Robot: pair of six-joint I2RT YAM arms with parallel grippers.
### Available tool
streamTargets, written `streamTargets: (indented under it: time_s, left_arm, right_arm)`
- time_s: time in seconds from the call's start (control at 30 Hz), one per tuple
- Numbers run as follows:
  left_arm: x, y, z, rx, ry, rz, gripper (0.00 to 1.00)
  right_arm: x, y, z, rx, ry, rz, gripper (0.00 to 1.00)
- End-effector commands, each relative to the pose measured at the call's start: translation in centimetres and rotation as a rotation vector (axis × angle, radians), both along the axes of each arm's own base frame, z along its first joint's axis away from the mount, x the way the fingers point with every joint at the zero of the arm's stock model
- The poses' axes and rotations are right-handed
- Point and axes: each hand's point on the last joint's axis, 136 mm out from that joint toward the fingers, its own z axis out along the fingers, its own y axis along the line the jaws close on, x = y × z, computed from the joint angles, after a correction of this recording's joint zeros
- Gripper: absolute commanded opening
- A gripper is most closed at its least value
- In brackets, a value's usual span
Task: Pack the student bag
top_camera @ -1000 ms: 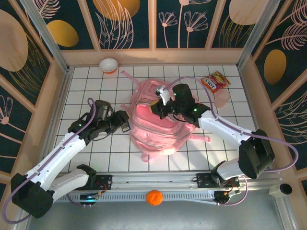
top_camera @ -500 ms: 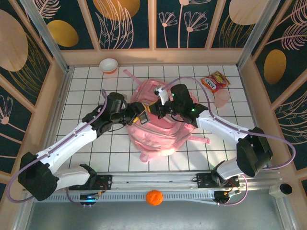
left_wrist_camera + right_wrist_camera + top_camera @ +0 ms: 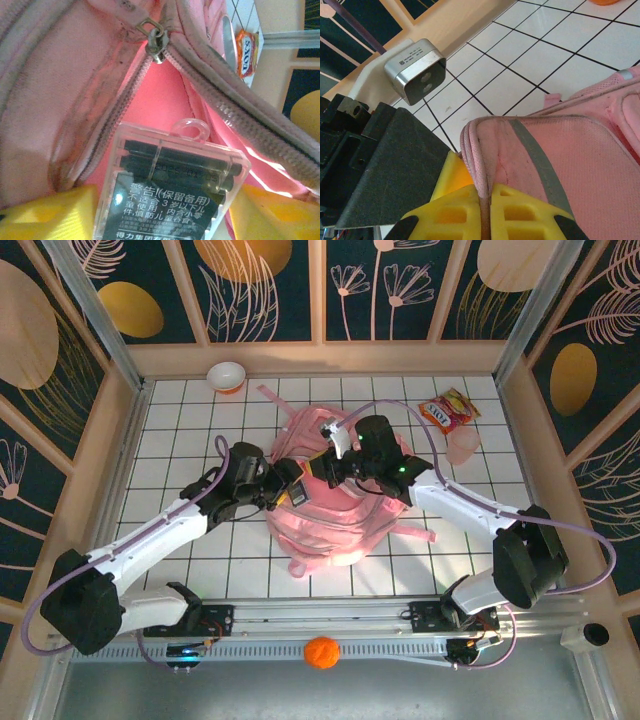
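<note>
The pink backpack [image 3: 330, 525] lies flat in the middle of the tiled table [image 3: 180, 430], between your two arms, with its main zip pulled open and the slider [image 3: 156, 44] parked at the far end of the gap.

Your right gripper [image 3: 487, 200] is pinched closed on the rim of the backpack beside that opening, with the fabric edge running straight between the yellow fingers. Your left gripper [image 3: 162, 192] has a clear plastic case [image 3: 170, 185] of dark pens or refills sitting between its fingers, nose-first at the mouth of the zip. You cannot tell from here whether those fingers are clamping the case or have let go.

Expect the backpack to be light, soft and floppy. It will sag and fold where you lift it, and the opening will likely fall shut if the rim is dropped. The stitched rim next to the zip teeth looks like the best place to hold: it is thicker and firmer than the panels. The case is stiff and smooth, so it may slide on the lining; take it across its flat sides
</note>
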Motion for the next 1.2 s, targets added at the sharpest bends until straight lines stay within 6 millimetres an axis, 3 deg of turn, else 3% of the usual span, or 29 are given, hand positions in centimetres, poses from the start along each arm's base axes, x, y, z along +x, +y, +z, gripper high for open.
streamTargets:
  time_s: [0.0,0.13,0.37,0.63,0.77,1.0,1.07,1.17]
  left_arm:
    - [0.7,-0.5,0.4,-0.013,-0.009,0.006,0.73]
    - [0.8,-1.0,1.0,-0.046,-0.009,-0.002,0.74]
    - [0.2,-0.8,2.2,-0.081,-0.027,-0.004,0.63]
    - [-3.3,0.4,1.2,-0.081,0.021,-0.049,0.55]
    - [-4.1,-0.3,1.3,-0.103,0.016,-0.106,0.48]
    - [-3.9,-1.3,0.9,-0.107,0.014,-0.141,0.34]
    - [-3.7,-2.0,1.3,-0.139,0.004,-0.154,0.26]
    - [-3.5,-3.0,1.9,-0.157,-0.011,-0.178,0.23]
  right_arm:
    - [0.4,1.4,6.9,0.163,-0.142,0.041,0.00]
    - [0.4,1.5,6.9,0.160,-0.143,0.043,0.00]
    - [0.1,1.5,7.0,0.164,-0.143,0.056,0.00]
    - [-0.2,1.6,6.9,0.158,-0.141,0.076,0.00]
    - [-0.3,1.6,6.9,0.159,-0.139,0.082,0.00]
    - [-0.4,1.7,7.1,0.162,-0.140,0.084,0.00]
    - [-0.4,1.8,7.1,0.163,-0.140,0.086,0.00]
    - [-0.4,1.9,7.2,0.167,-0.140,0.090,0.00]
